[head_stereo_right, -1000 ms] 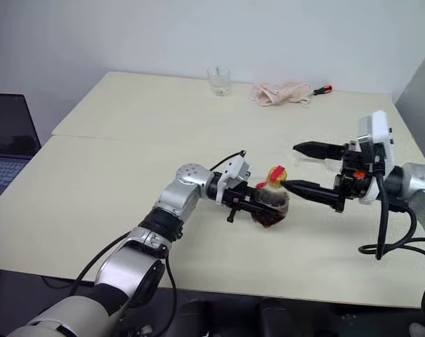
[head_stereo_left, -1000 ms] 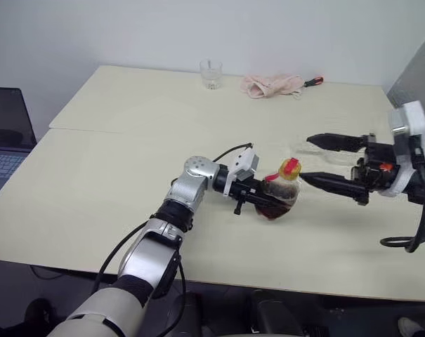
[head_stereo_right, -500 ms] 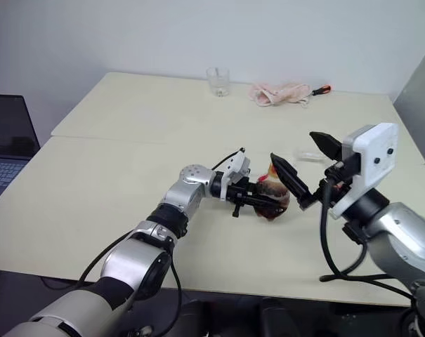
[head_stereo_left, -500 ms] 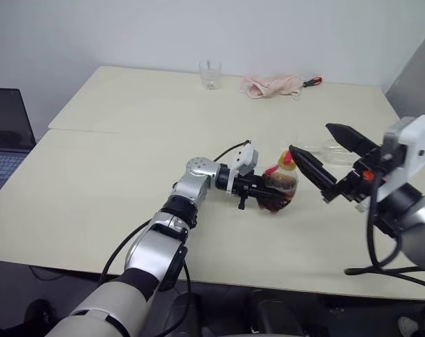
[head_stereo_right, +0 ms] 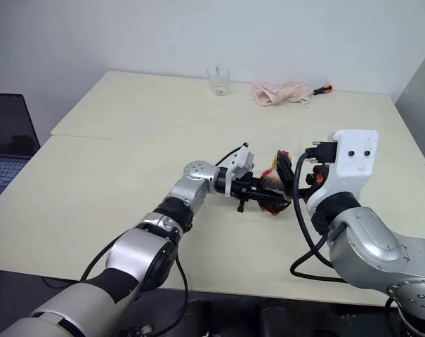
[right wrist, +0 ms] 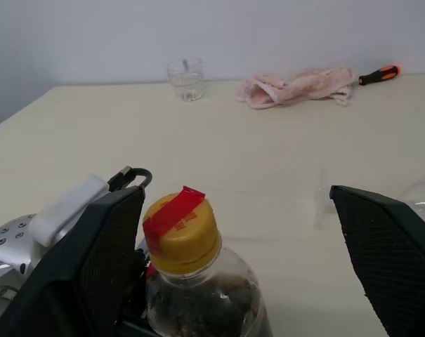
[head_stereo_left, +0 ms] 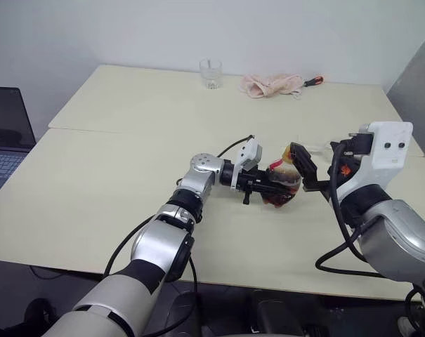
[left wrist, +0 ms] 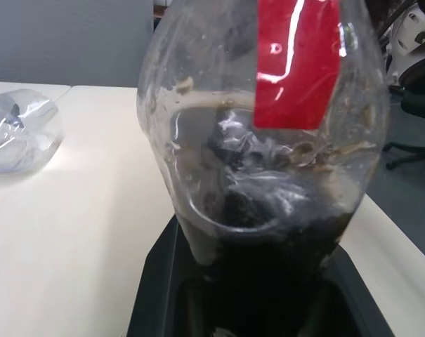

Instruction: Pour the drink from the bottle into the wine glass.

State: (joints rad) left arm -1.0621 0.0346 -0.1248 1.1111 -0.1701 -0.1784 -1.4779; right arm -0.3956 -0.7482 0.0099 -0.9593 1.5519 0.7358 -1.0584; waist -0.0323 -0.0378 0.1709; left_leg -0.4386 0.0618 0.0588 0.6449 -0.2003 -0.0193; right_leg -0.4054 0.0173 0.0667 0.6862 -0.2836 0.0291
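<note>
My left gripper (head_stereo_left: 263, 189) is clamped on the body of the bottle (head_stereo_left: 282, 187), holding it upright over the middle of the table (head_stereo_left: 114, 147), towards its right edge. My right gripper (right wrist: 237, 239) stands with its fingers wide apart on either side of the yellow-and-red cap (right wrist: 181, 232), not yet gripping it. So I judge the task barely begun: the cap is on, the drink (left wrist: 268, 260) all sits in the bottle's lower half, and uncapping and pouring are left. The wine glass (head_stereo_left: 336, 147) appears to lie on its side near the right edge. I count one bottle, one wine glass, one tumbler (head_stereo_left: 211, 74), one pink cloth (head_stereo_left: 272, 85) and one screwdriver (head_stereo_left: 311, 81) along the far edge.
</note>
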